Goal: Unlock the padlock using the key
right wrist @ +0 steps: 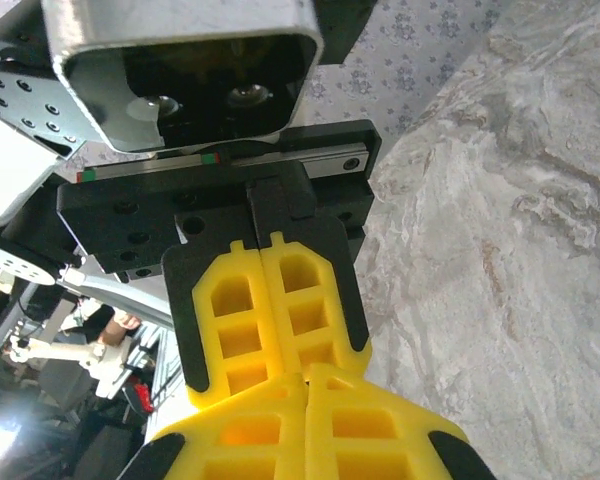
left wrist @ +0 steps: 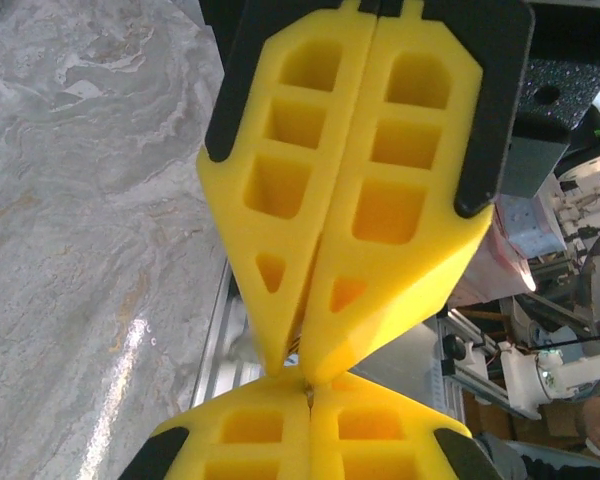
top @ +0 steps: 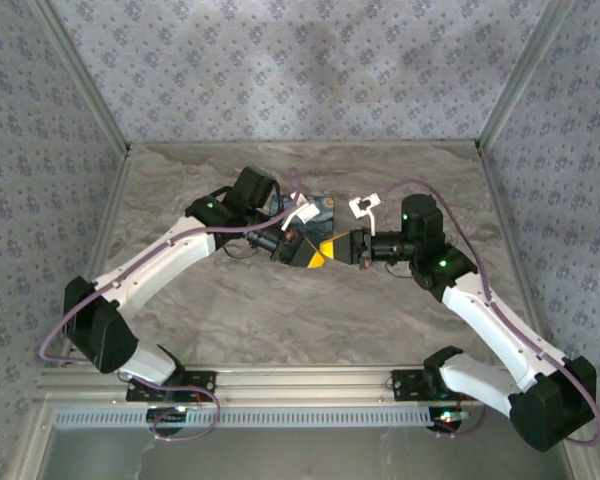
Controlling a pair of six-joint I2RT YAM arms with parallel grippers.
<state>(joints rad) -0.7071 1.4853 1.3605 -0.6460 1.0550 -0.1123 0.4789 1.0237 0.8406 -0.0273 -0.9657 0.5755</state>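
My two grippers meet tip to tip above the table's middle, left gripper (top: 318,255) against right gripper (top: 338,248). In the left wrist view my left gripper (left wrist: 309,380) is shut on a thin sliver of metal, the key (left wrist: 308,393) by the look of it. The right gripper (left wrist: 290,366) comes down from above, shut, its tips slightly parted round a thin piece of something, mostly hidden. In the right wrist view the right gripper (right wrist: 307,380) touches the shut left gripper (right wrist: 283,370).
A blue-and-yellow printed box (top: 320,208) lies on the marble tabletop (top: 230,320) just behind the grippers. Patterned walls (top: 40,150) close in the left, right and back sides. An aluminium rail (top: 300,385) runs along the near edge.
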